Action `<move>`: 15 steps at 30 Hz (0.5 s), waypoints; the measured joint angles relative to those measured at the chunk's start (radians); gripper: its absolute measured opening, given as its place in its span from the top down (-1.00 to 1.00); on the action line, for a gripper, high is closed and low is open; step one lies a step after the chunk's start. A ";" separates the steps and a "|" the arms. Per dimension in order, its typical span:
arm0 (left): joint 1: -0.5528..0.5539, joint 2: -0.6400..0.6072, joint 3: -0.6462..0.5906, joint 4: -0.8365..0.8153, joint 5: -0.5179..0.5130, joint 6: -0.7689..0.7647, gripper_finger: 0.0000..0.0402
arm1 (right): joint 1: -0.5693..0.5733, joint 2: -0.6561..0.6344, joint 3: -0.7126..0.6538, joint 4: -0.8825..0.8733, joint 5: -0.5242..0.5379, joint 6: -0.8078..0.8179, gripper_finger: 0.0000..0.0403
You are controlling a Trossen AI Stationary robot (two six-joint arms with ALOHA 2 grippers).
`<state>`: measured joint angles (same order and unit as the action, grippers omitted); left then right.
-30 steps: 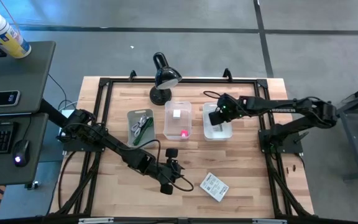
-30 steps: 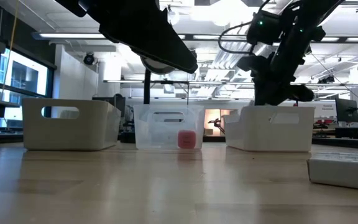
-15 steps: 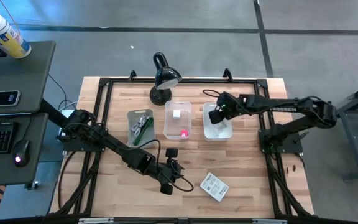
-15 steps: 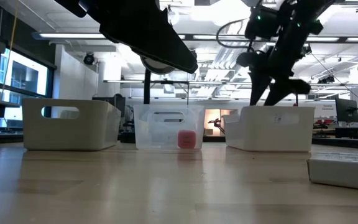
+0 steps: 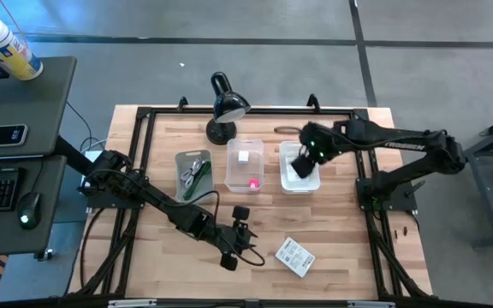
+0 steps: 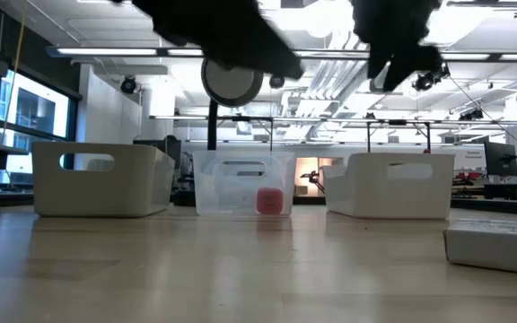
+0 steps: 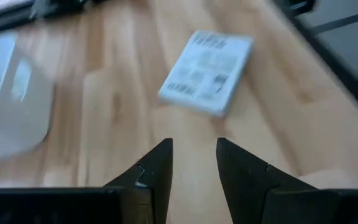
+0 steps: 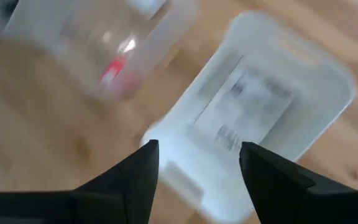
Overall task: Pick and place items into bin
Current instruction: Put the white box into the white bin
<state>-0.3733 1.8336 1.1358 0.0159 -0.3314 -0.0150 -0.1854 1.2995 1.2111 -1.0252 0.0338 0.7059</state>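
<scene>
- White printed packet (image 5: 295, 255): lies flat on the worktop near the front edge, right of centre; its long axis runs on a diagonal to the worktop's edges; it is just ahead of the left gripper (image 5: 240, 249) and apart from it, and shows beyond the fingertips in the left wrist view (image 7: 207, 73)
- Second white printed packet (image 8: 247, 109): lies flat inside the right white bin (image 5: 300, 181), directly below the right gripper (image 5: 299, 161) and not touching it; long axis roughly along the bin's length
- Tiny pink cube (image 5: 253, 182): on the floor of the clear middle bin (image 5: 245, 163), at its front end; small white block (image 5: 243, 156) at the rear end of the same bin
- Green thin stick (image 5: 197, 181) with cords: in the left bin (image 5: 193, 174), the stick lying slantwise
- Left gripper: fingers (image 7: 155, 171) parted with a narrow gap, nothing between them; its arm reaches from the worktop's left edge diagonally toward the front centre, well above the wood
- Right gripper: fingers (image 8: 138, 171) spread wide, empty, raised above the right white bin; its arm extends from the right edge toward the middle, elbow bent
- Black desk lamp (image 5: 224, 107): stands at the rear edge behind the bins
</scene>
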 joint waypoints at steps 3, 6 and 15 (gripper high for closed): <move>0.000 0.005 0.000 0.053 0.042 0.065 0.44 | 0.115 0.000 0.044 -0.070 -0.038 0.037 -0.03; 0.000 0.008 0.000 0.065 0.048 0.087 0.44 | 0.257 0.000 0.039 -0.084 -0.068 0.118 -0.01; 0.000 0.079 0.000 0.182 0.160 0.149 0.44 | 0.617 0.000 -0.166 0.141 -0.065 0.507 0.01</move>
<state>-0.3733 1.9121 1.1358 0.1983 -0.1712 0.1344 0.4315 1.2995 1.0448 -0.8841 -0.0311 1.2127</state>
